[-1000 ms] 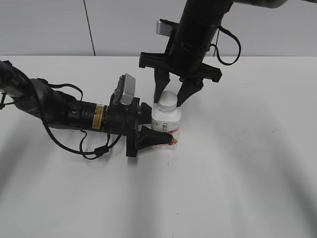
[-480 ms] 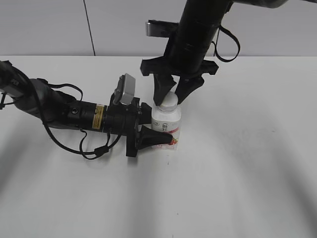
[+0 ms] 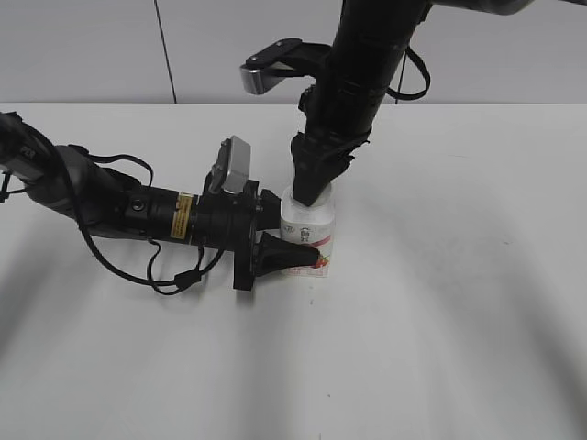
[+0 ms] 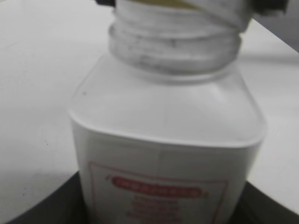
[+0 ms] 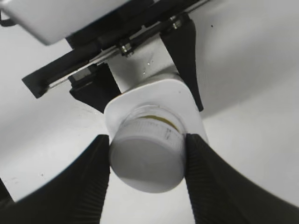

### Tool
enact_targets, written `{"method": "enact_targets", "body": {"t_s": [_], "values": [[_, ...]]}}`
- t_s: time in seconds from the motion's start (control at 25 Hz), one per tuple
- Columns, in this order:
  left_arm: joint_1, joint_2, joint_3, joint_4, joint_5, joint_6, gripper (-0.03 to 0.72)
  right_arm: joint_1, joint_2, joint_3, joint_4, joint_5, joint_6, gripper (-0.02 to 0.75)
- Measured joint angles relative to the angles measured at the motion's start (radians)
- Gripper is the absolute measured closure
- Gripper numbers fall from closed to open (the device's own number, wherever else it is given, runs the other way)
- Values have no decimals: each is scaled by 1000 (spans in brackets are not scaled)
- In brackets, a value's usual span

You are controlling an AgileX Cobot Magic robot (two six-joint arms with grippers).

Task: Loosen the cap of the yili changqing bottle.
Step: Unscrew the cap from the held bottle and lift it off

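Note:
The yili changqing bottle point(image 3: 310, 225) stands upright on the white table, a squat white bottle with a red-pink label. My left gripper point(image 3: 295, 253) lies low from the left and is shut on the bottle's body. In the left wrist view the bottle point(image 4: 163, 121) fills the frame, its threaded neck bare, with my left gripper point(image 4: 159, 212) dark at both bottom corners. My right gripper point(image 3: 312, 183) comes down from above and is shut on the cap point(image 5: 147, 161), one finger on each side point(image 5: 148, 164). The cap sits tilted, with a yellowish gap under its rim. In the exterior view the fingers hide the cap.
The white table point(image 3: 459, 302) runs to a grey wall at the back. The left arm and its cables point(image 3: 138, 211) lie across the left side of the table. The right arm point(image 3: 367, 55) stands over the bottle.
My right gripper was already shut on the cap. It has turned, its wrist camera swinging to the left. The bottle and left arm have stayed put.

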Motion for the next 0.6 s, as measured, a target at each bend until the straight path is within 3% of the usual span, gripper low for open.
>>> {"method": "enact_targets", "body": {"t_s": [0.6], "values": [[0,0,0,0,0,-1,285,0,0,0,-5,1,-450,350]]}}
